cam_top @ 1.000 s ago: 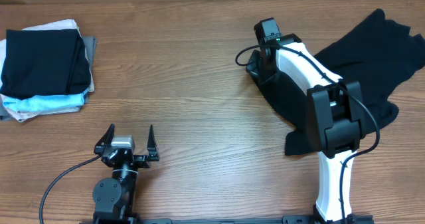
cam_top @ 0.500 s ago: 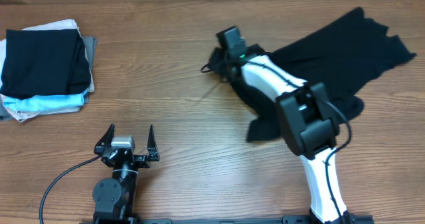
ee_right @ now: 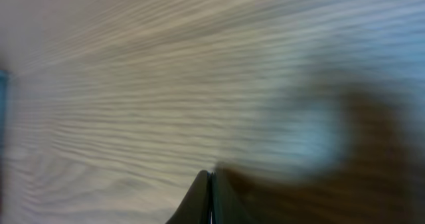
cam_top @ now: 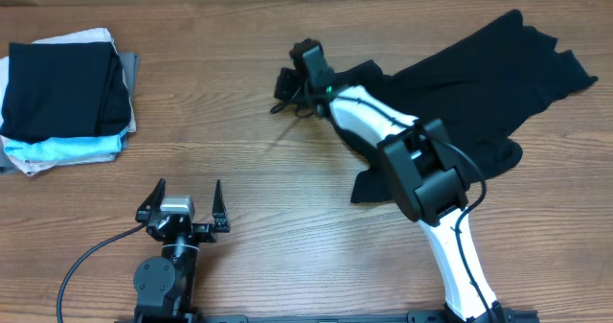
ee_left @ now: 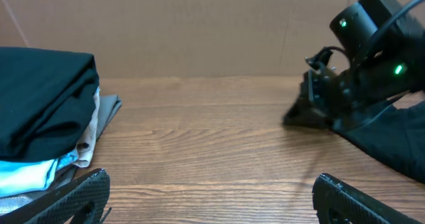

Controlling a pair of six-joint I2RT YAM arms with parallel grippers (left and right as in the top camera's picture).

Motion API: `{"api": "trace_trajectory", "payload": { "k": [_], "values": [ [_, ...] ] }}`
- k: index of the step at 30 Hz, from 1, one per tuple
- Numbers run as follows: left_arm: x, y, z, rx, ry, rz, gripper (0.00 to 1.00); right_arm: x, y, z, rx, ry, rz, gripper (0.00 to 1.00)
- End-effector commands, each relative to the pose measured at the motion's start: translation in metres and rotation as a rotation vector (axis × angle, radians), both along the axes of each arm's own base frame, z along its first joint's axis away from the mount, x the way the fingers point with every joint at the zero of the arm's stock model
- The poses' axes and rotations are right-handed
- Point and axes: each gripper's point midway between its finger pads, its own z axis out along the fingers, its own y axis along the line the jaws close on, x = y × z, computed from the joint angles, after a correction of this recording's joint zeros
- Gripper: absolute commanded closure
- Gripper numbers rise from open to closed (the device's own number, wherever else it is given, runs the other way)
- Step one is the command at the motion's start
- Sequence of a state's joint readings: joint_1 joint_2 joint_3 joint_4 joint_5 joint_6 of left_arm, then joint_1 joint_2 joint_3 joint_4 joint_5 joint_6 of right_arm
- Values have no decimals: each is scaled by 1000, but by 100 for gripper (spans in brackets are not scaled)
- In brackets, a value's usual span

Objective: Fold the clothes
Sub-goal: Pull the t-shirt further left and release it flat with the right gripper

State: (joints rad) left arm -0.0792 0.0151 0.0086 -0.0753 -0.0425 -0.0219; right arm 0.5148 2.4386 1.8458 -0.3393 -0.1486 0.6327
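The clothes, a black T-shirt [cam_top: 479, 83], lie crumpled across the right half of the table, stretched from the far right edge toward the middle. My right gripper [cam_top: 287, 81] is at the shirt's leftmost tip, low over the wood, shut on nothing. The left wrist view shows this gripper [ee_left: 317, 96] with the shirt [ee_left: 392, 134] lying behind it to the right. The right wrist view is motion-blurred; its jaws [ee_right: 211, 175] meet with no gap. My left gripper [cam_top: 184, 196] rests near the front edge, open and empty [ee_left: 211, 199].
A stack of folded garments [cam_top: 62, 98], black on top with pale blue, white and grey below, sits at the far left [ee_left: 40, 124]. Bare wooden tabletop [cam_top: 239, 160] lies between the stack and the shirt.
My right arm has swept left across the table, dragging the black T-shirt with it and stretching it out. The left arm has stayed still.
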Motion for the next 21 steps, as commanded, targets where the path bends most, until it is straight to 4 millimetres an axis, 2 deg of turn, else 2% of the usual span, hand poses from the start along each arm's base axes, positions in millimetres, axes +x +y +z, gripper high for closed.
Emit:
{"api": "trace_trajectory", "payload": {
  "k": [1, 3, 4, 10, 15, 21],
  "values": [
    [0, 0, 1, 19, -11, 4, 0, 30, -40, 80, -85, -109, -6, 96],
    [0, 0, 1, 19, -11, 4, 0, 27, -69, 85, -162, -42, -43, 96],
    [0, 0, 1, 19, -11, 4, 0, 23, -91, 85, -206, 11, -75, 96],
    [0, 0, 1, 19, -11, 4, 0, 10, -156, 61, -269, 171, -158, 96],
    [0, 0, 1, 19, -11, 4, 0, 0, -182, 32, -298, 249, -178, 96],
    [0, 0, 1, 19, -11, 4, 0, -13, -187, 5, -317, 296, -172, 96]
  ]
}}
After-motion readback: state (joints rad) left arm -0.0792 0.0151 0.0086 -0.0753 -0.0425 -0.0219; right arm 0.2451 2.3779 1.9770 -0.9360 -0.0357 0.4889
